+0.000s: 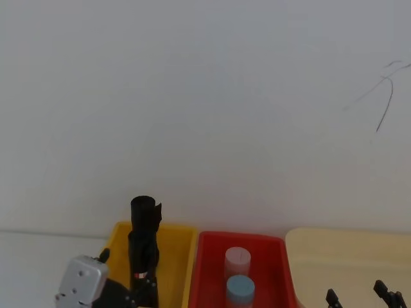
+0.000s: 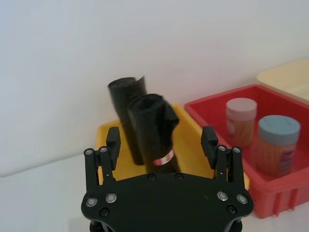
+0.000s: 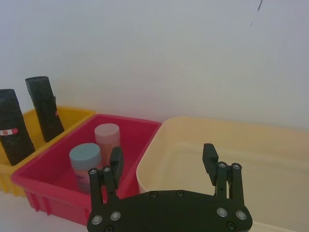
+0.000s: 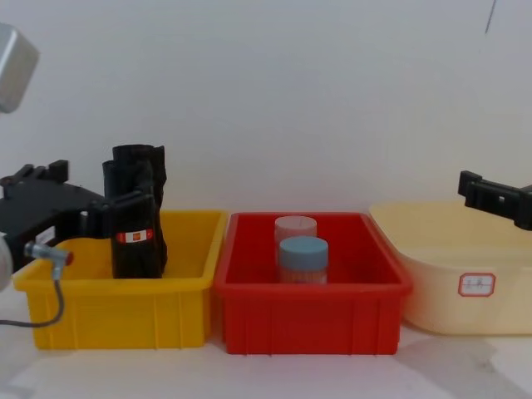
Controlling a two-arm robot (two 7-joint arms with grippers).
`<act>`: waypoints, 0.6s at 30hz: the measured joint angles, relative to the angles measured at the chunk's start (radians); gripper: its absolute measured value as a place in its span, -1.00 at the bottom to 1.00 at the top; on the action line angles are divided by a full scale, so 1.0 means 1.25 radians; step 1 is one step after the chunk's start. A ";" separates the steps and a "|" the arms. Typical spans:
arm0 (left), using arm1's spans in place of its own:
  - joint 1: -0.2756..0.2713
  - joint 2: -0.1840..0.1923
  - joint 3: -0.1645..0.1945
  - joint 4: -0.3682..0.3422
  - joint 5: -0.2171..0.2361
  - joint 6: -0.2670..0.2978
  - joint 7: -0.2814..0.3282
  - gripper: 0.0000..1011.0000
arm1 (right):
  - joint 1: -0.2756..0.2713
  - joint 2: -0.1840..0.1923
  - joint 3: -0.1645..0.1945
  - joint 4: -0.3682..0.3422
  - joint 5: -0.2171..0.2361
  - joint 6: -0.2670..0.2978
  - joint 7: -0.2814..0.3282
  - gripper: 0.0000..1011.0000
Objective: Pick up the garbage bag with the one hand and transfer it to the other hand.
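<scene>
The garbage bag [image 2: 150,126] stands upright in the yellow bin [image 4: 108,309], directly ahead of my left gripper [image 2: 161,140] and framed between its two fingers [image 2: 112,141]. That gripper is spread wide and holds nothing. From the chest view one finger crosses the roll above the label band [image 4: 133,236], so I judge the jaws straddle it without pressing. Just beyond the bag, farther from the gripper, stands the plain roll [image 2: 126,96]; I cannot tell whether the two touch.

My right gripper [image 3: 162,159] hangs over the cream tub [image 3: 251,159], spread wide and empty, with the red bin [image 3: 58,181] between it and the bag.

I expect the bag to be light, with a firm core under soft, crinkled film that gives a little as the fingers close and may slide. The loose flap at its top would crumple, so I'd grip the dense body just above the band. That would leave the lower length free for the right gripper. I'd close squarely so the plain roll isn't caught.
</scene>
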 joint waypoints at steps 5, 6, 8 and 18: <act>0.005 0.001 -0.016 0.001 -0.010 0.010 0.001 0.98 | 0.000 0.000 0.000 0.000 0.000 0.000 0.000 0.98; 0.005 0.001 -0.019 0.004 -0.015 0.013 -0.001 0.98 | 0.000 0.000 0.000 0.000 0.000 0.000 0.000 0.98; 0.004 0.001 -0.023 0.008 -0.020 0.016 -0.006 0.98 | 0.000 0.000 0.000 0.000 0.000 0.000 0.000 0.98; -0.020 -0.010 -0.033 0.056 -0.057 0.021 -0.053 0.98 | 0.000 0.000 0.000 0.000 0.000 0.000 0.000 0.98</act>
